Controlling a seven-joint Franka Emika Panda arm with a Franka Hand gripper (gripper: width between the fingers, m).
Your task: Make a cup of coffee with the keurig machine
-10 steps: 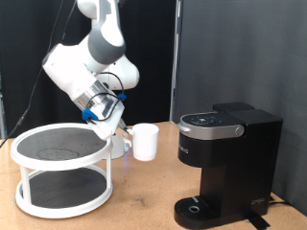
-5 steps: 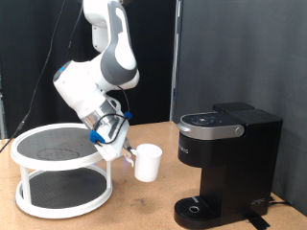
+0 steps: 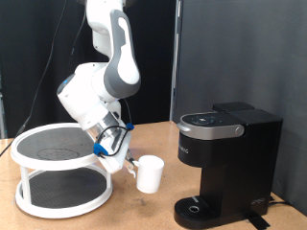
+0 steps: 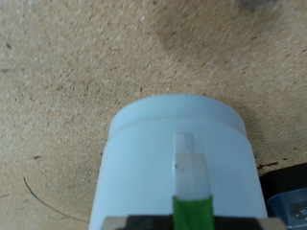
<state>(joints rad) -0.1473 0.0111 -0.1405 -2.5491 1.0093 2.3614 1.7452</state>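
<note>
The white cup [image 3: 149, 173] hangs tilted just above the table, between the rack and the machine. My gripper [image 3: 128, 165] is shut on its side facing the exterior view's left. In the wrist view the cup [image 4: 144, 163] fills the lower middle of the frame, with one green-tipped finger [image 4: 190, 182] lying across its wall. The black keurig machine [image 3: 226, 153] stands at the exterior view's right with its lid down. Its round drip tray [image 3: 197, 208] holds nothing. The cup is a short way to the left of the tray and slightly higher.
A white two-tier round rack [image 3: 59, 168] stands at the exterior view's left, close behind the arm. The wooden table [image 3: 134, 216] runs under everything. A thin dark thread lies on the table in the wrist view [image 4: 43, 196].
The gripper has carried the cup down. The cup is tilted more now.
</note>
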